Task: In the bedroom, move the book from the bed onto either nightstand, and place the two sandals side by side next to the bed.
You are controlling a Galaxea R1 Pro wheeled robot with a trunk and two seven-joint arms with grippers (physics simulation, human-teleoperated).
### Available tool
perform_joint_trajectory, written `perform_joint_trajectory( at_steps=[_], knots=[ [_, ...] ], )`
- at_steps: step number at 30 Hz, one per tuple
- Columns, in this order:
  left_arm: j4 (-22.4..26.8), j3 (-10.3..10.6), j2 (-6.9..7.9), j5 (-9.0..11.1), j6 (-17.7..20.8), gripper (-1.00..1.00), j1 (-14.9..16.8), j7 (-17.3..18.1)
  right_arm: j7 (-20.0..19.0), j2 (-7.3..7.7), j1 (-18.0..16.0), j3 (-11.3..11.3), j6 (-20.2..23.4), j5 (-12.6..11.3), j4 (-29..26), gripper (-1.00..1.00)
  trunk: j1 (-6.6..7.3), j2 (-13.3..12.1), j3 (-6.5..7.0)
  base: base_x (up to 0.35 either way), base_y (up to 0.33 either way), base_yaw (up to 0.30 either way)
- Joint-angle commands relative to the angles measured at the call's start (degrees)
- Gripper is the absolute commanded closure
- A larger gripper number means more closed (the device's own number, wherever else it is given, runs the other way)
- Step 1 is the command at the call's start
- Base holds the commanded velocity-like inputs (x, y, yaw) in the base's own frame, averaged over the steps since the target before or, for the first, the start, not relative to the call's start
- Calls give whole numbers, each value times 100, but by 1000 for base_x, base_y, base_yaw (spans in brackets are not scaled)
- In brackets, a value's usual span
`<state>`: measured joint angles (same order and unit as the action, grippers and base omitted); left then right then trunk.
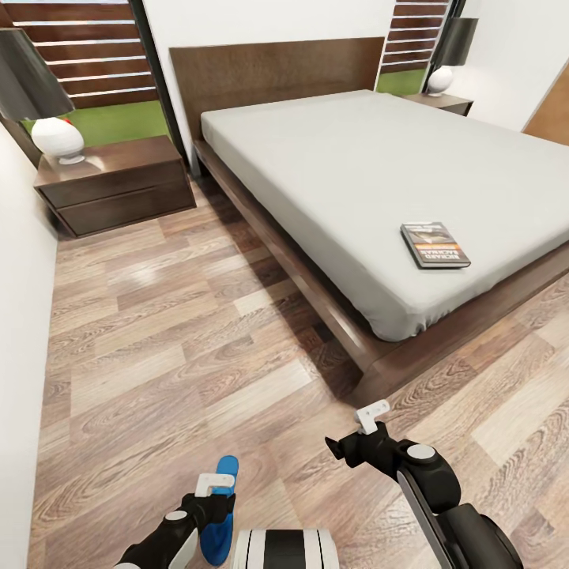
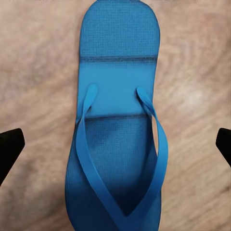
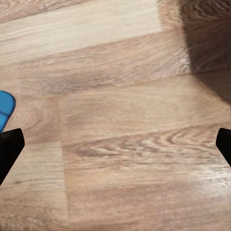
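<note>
The book (image 1: 435, 244) lies on the bed (image 1: 332, 158) near its foot edge. One sandal (image 2: 118, 125) lies flat on the floor (image 1: 158, 348) under the left gripper (image 1: 212, 488), fingers spread wide, not touching it. The right gripper (image 1: 365, 427) hangs over bare floor, fingers apart and holding nothing.

Lettering on the book cover only, and it cannot be read.

The book (image 1: 435, 244), lying flat on the pale grey mattress of the bed (image 1: 332, 158) near its foot end, carries a few lines of white title lettering on a dark cover with an orange band across it. Seen from the head camera the lettering appears upside down and is too small and blurred to make out a single word; it may be two short lines, though even that is uncertain. The blue sandal (image 2: 118, 130) bears no brand mark or size number on its sole or straps.
</note>
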<state>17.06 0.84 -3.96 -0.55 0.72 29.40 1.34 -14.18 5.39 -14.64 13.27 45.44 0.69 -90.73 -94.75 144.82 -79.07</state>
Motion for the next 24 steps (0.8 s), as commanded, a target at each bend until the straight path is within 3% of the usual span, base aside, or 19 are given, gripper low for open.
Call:
perform_joint_trajectory(
  at_steps=[1, 6, 12, 20, 24],
  knots=[
    [5, 9, 1, -6, 8, -100, 1, 9, -15, 4, -3, 3, 26, 9, -6, -100, 1, 1, -4, 0, 0, 0],
    [17, 11, -2, -6, 11, -100, 3, 13, -15, 4, -3, 4, 26, 10, -6, -100, 1, 1, -4, 0, 0, 0],
    [152, 12, 0, 0, 24, -100, 4, 15, -13, 1, -3, 8, 27, 10, -6, -100, -14, 9, -137, 0, 0, 0],
    [436, 13, 25, 11, 105, -100, -2, 15, -7, 1, -3, 9, 27, 10, -6, -100, -14, 9, -137, 0, 0, 0],
    [465, 13, 37, 11, 120, -100, -5, 16, -6, 4, -3, 9, 27, 10, -6, -100, -25, 15, -225, 0, 0, 0]
  ],
)
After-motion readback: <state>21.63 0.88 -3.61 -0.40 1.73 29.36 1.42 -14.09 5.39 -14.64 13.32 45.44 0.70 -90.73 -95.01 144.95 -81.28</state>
